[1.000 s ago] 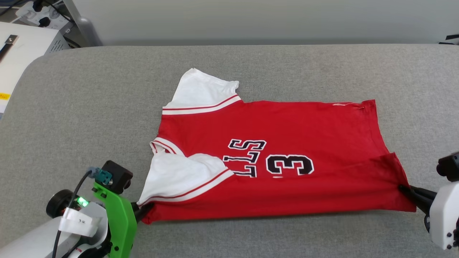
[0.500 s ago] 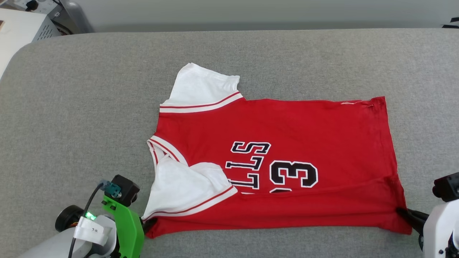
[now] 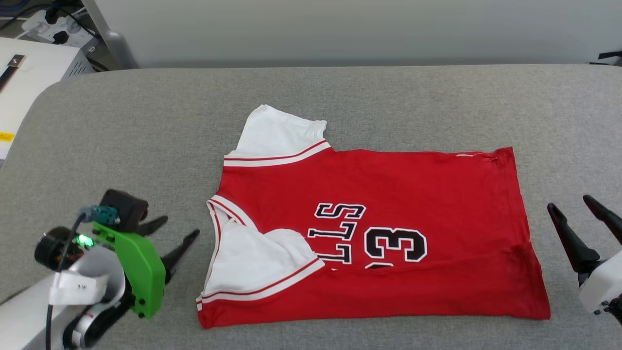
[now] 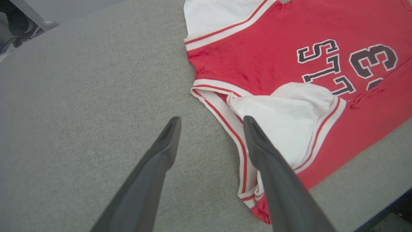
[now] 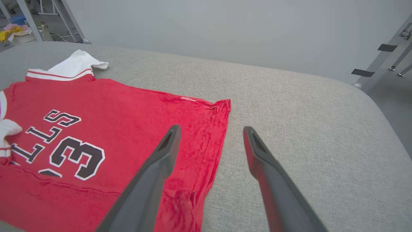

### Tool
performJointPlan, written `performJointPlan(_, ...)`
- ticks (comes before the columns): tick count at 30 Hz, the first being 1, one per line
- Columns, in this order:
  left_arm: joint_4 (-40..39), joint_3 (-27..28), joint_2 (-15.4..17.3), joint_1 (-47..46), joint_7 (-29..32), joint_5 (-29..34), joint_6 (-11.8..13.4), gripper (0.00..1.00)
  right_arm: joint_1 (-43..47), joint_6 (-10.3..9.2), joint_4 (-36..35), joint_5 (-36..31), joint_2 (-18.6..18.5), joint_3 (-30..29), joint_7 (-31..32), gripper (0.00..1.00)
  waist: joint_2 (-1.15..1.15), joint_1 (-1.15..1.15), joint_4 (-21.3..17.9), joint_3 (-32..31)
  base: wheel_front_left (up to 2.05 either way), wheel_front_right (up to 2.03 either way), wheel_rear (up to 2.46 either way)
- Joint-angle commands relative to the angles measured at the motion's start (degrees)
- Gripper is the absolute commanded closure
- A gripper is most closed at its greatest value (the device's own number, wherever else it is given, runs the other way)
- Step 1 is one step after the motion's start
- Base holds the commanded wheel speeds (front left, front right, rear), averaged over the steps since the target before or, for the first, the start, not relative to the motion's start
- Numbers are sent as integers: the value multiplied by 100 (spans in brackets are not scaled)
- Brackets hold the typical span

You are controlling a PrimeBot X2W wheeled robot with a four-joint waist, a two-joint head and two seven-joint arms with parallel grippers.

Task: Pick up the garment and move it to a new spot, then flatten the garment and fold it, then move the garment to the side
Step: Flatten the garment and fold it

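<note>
Head view, garment [image 3: 388, 189] lengthwise left-right, collar [image 3: 217, 206] left

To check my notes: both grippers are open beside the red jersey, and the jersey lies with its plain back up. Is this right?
Not quite. The jersey lies with its printed front up: the head view shows the black lettering. The left gripper and right gripper are indeed open beside it.
</note>
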Motion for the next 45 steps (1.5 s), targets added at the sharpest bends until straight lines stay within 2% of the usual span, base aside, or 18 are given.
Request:
performJointPlan(1, 12, 92, 29, -226, -83, 164, 34, 0, -87, -3, -116, -192, 159, -144, -134, 0, 0, 0, -36, 13, 0, 0, 0)
performJointPlan(6, 265, 326, -212, -994, -79, 299, -167, 0, -99, -3, -669, -712, 731, -578, -410, 0, 0, 0, -132, 222, 0, 0, 0)
performJointPlan(11, 823, 455, -512, -1912, 201, 405, -436, 0, -217, -3, -1153, -1051, 1104, -719, -521, 0, 0, 0, -355, 614, 0, 0, 0)
performJointPlan(13, 1055, 454, -629, -2297, 425, 438, -567, 0, -289, -3, -1305, -1133, 1208, -713, -535, 0, 0, 0, -471, 809, 0, 0, 0)
performJointPlan(16, 1433, 450, -870, -2810, 1103, 134, -763, 0, -384, -3, -1457, -1212, 1315, -655, -524, 0, 0, 0, -638, 1123, 0, 0, 0)
performJointPlan(17, 1531, 432, -929, -2965, 1340, 48, -813, 0, -417, -3, -1483, -1225, 1329, -621, -512, 0, 0, 0, -681, 1207, 0, 0, 0)
performJointPlan(18, 1892, 392, -1082, -3536, 2077, -121, -891, 0, -595, -3, -1552, -1266, 1334, -527, -503, 0, 0, 0, -846, 1538, 0, 0, 0)
performJointPlan(22, 2352, 257, -1229, -4207, 3080, -213, -915, 0, -872, -3, -1577, -1280, 1286, -433, -518, 0, 0, 0, -1020, 1942, 0, 0, 0)
performJointPlan(26, 2723, 144, -1382, -4696, 3797, -233, -864, 0, -1135, -3, -1527, -1235, 1265, -303, -567, 0, 0, 0, -1155, 2283, 0, 0, 0)
performJointPlan(33, 3196, -53, -1526, -5161, 4184, 4, -877, 0, -1579, -3, -1364, -1179, 1233, -32, -692, 0, 0, 0, -1294, 2771, 0, 0, 0)
performJointPlan(41, 3568, -341, -1551, -4970, 4275, 86, -1025, 0, -1823, -3, -1146, -1133, 1181, 110, -845, 0, 0, 0, -1316, 2928, 0, 0, 0)
performJointPlan(42, 3573, -388, -1543, -4941, 4290, 99, -1048, 69, -1831, -3, -1122, -1128, 1171, 108, -859, 0, 0, 0, -1308, 2919, 0, 0, 0)
performJointPlan(43, 3577, -429, -1534, -4899, 4297, 89, -1072, 100, -1842, -3, -1095, -1120, 1158, 106, -873, 0, 0, 0, -1301, 2897, 0, 0, 0)
performJointPlan(45, 3558, -501, -1512, -4841, 4249, 96, -1110, 100, -1863, -3, -1056, -1118, 1130, 62, -900, 0, 0, 0, -1279, 2834, 0, 0, 0)
